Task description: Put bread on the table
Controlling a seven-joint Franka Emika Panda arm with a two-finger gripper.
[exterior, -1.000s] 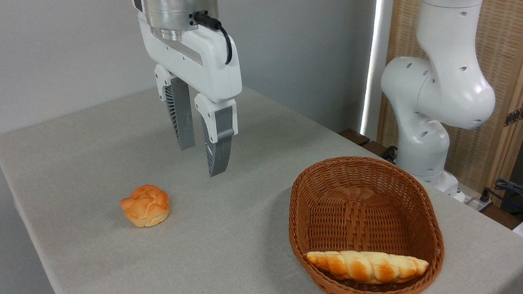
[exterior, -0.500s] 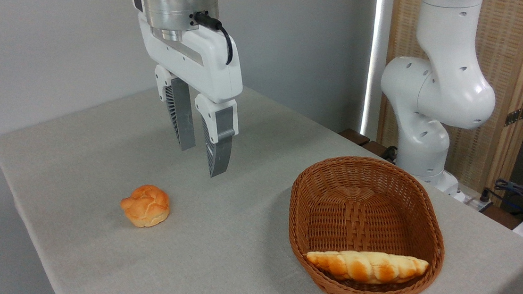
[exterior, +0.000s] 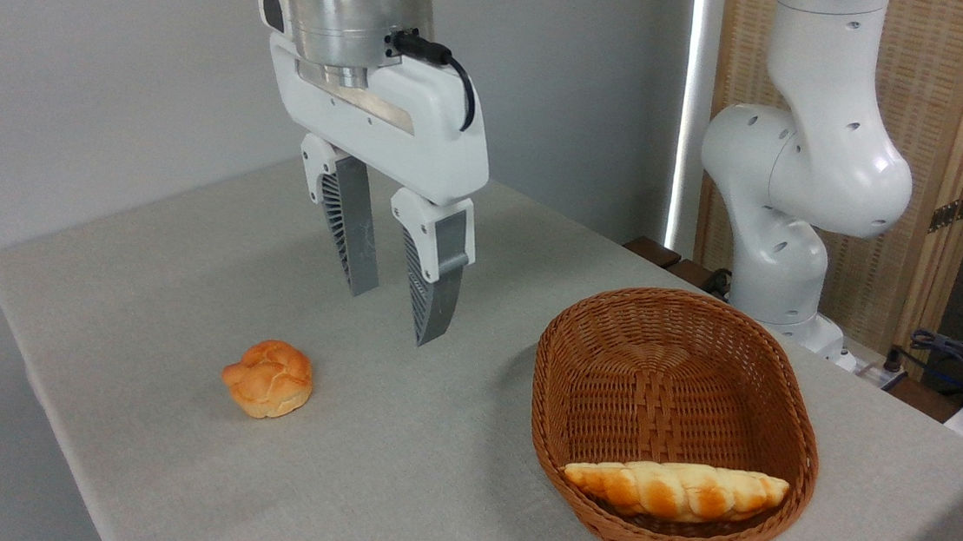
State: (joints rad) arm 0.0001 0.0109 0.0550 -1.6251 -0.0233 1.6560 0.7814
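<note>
Fingers (exterior: 395,311) shifted right (bread (exterior: 676,490) well apart)

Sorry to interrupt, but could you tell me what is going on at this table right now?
A white robot arm's gripper hangs open and empty above the grey cloth-covered table, between a small round orange bun and a brown oval wicker basket. The long braided golden loaf lies inside the basket against its near wall, untouched. Nothing is being held.

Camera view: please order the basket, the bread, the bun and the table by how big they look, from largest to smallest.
1. table
2. basket
3. bread
4. bun
The order is clear; nearness to the camera does not change it.
</note>
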